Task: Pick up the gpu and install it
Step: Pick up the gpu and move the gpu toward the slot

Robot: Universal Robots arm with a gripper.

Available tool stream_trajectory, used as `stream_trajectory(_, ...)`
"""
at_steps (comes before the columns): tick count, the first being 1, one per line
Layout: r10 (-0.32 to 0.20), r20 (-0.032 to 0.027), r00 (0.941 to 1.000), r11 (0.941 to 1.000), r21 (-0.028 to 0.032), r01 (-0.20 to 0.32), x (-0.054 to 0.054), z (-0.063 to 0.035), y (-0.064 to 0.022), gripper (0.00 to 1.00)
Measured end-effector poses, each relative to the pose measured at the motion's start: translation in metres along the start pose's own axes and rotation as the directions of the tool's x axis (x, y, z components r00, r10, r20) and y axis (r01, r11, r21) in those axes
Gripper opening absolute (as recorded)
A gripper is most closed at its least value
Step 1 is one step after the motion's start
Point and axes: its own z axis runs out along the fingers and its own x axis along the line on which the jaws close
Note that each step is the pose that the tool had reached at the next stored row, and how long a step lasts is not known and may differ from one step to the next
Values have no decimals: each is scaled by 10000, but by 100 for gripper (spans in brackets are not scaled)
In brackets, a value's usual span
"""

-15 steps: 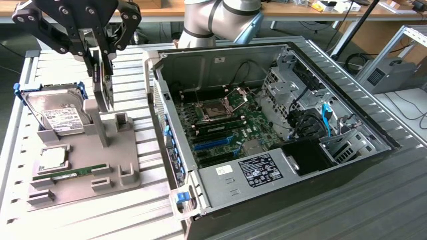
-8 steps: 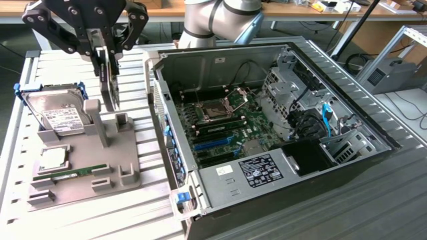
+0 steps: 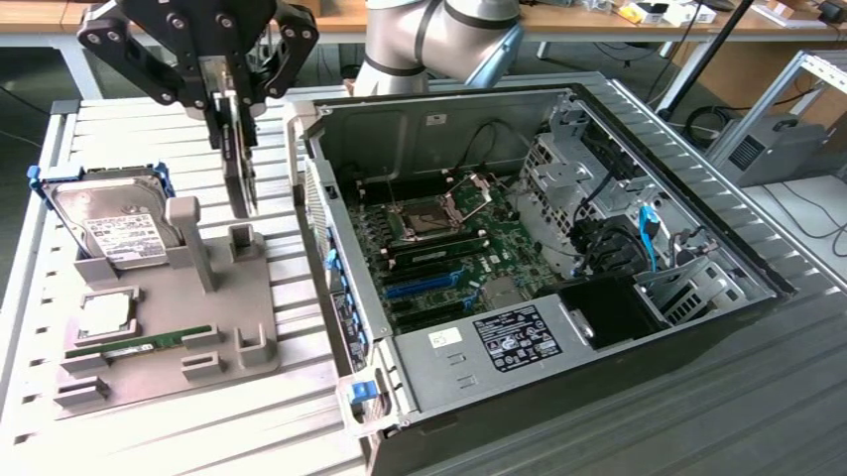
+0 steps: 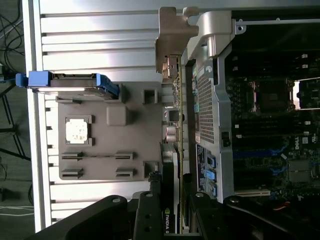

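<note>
- The slatted metal table (image 3: 159, 426) carries the case and the tray in the exterior view.
- The open computer case (image 3: 701, 188) lies on its side on the exterior view's right. Its motherboard faces up, with an empty processor socket and blue slots in plain sight.
- The grey arm (image 3: 423, 40) reaches in from behind the case.
- A grey fixture tray (image 3: 238, 327) sits on the table just beside the case, on the exterior view's left.
- The black gripper (image 3: 234, 99) hangs above the far end of that tray, its fingers clenched on the upper part of the gpu.
- The gpu (image 3: 240, 169) hangs edge-down in the air. It is between the hard drive and the case wall, with its lower edge just above an upright post of the tray. In the wrist view the gpu (image 4: 171, 150) runs edge-on away from the gripper (image 4: 171, 192), its pale bracket at the far end.
- The hard drive (image 3: 113, 223), in a blue frame, leans on its stand at the tray's far corner.
- A square processor (image 3: 106, 315) lies flat in its recess.
- A slim green memory stick (image 3: 139, 342) stands in a slot near the tray's near end.
</note>
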Motion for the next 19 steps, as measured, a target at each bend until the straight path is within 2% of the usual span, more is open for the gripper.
stream_trajectory(19, -1, 0, 10000, 10000, 0, 1, -328, 9, 14, 27)
